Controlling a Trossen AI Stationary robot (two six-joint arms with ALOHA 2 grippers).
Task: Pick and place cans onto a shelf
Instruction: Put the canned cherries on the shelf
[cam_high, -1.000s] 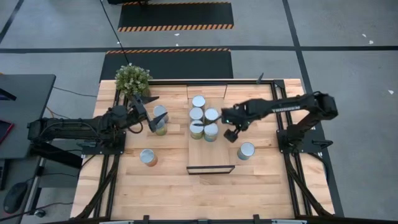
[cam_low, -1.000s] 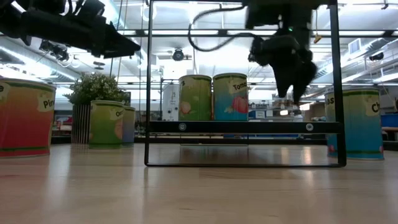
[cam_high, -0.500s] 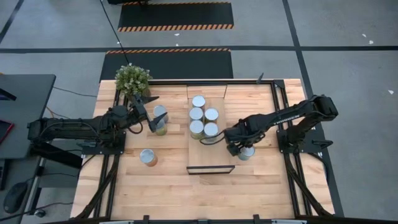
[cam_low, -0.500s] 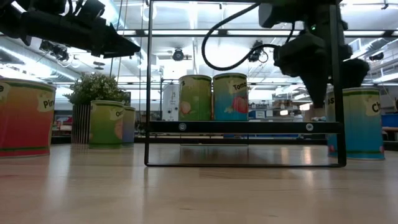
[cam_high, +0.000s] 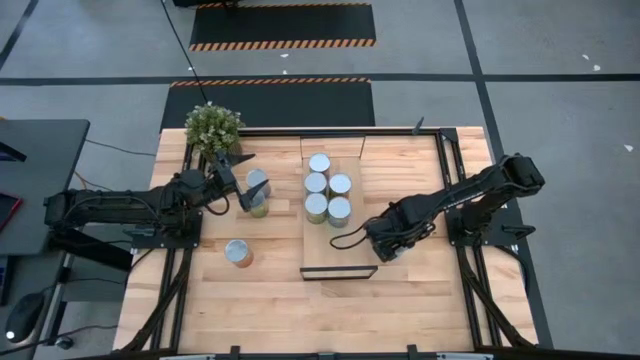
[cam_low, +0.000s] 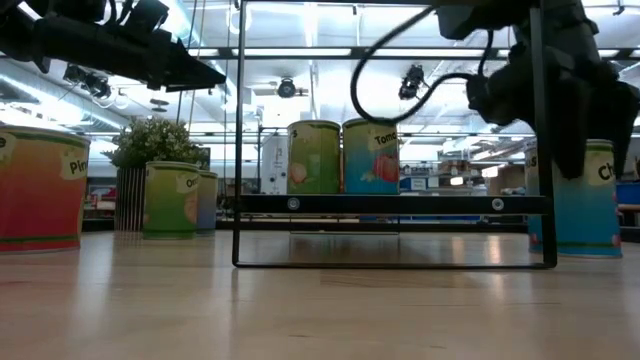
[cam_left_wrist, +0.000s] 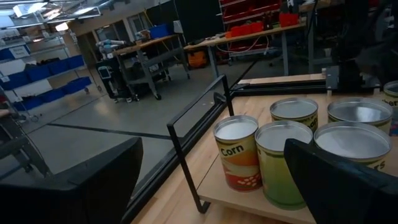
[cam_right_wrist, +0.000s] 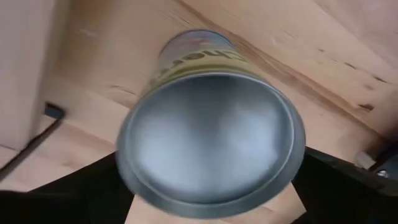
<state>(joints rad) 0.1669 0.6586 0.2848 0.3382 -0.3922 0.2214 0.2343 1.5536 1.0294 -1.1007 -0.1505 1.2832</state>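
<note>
Several cans stand on the shelf (cam_high: 340, 250), among them a green one (cam_low: 313, 157) and a teal one (cam_low: 370, 155). One can (cam_right_wrist: 211, 146) stands on the table right of the shelf, and it also shows in the low view (cam_low: 585, 215). My right gripper (cam_high: 390, 245) is open and points down over this can, hiding it in the high view. Its fingers (cam_right_wrist: 81, 193) stand on either side of the can's top. My left gripper (cam_high: 238, 182) is open and empty, raised beside two cans (cam_high: 258, 205) left of the shelf. Another can (cam_high: 238, 252) stands nearer the front. My right gripper's fingers stand on either side of the upright can's top rim (cam_right_wrist: 134, 180), coming from above. I cannot tell whether they touch it. The can stands on the table.
A potted plant (cam_high: 213, 127) stands at the table's far left corner. The shelf's dark frame (cam_low: 240, 130) rises just left of the right gripper. Bare tabletop (cam_high: 280, 310) lies along the near edge.
My right gripper has moved from beside the cans on the shelf toward the table's near right, off the shelf, and has come down over the can standing on the table. The cans have stayed in place.
</note>
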